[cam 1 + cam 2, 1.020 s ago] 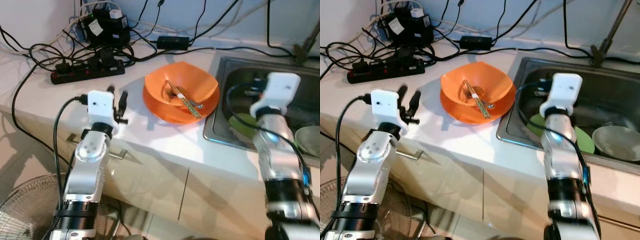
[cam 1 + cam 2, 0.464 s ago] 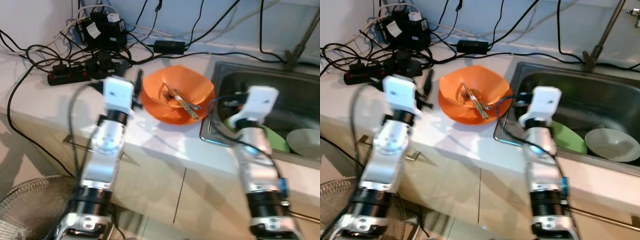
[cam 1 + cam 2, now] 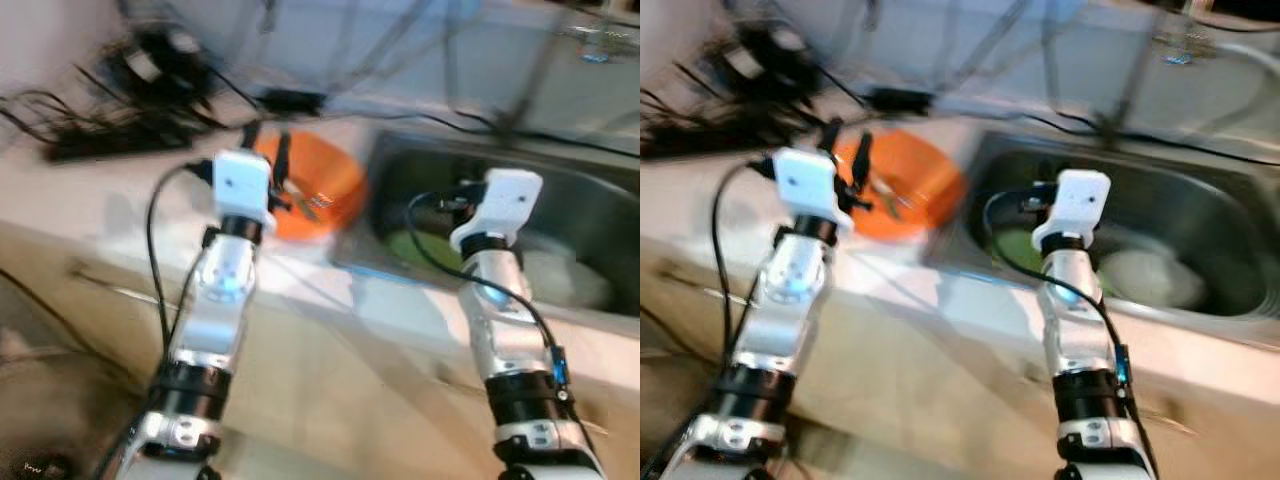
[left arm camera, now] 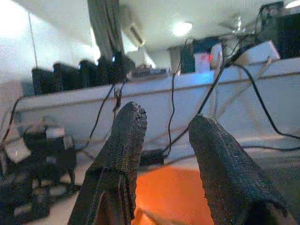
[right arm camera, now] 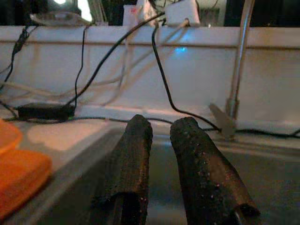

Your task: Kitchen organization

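**Robot turns toward the sink, both claws empty**

The orange bowl sits on the counter just beside the sink's left rim, with some utensils lying in it; blur hides what they are. In the sink lie a green plate and a pale bowl, the plate partly behind the right arm.

The left claw hangs over the near left edge of the orange bowl, its fingers spread a moderate way apart with nothing between them; the left wrist view looks past them onto the orange surface below. The right claw is held over the sink's near left part, pointing at the back wall and the tap stem. Its fingers are close together with only a narrow gap, and they grip nothing.

Compared with a second ago, the whole scene has slid leftward and gone blurry: the head is turning to the robot's right, so the power strip and tangle of cables at the counter's back left corner now sit at the picture's edge and the sink is central. The left claw, which was above the counter to the left of the bowl, has risen and come over the bowl's near left edge.

My reading is that the robot is lining up to move the orange bowl toward the sink, or to start on the dishes there. No grasp has begun.
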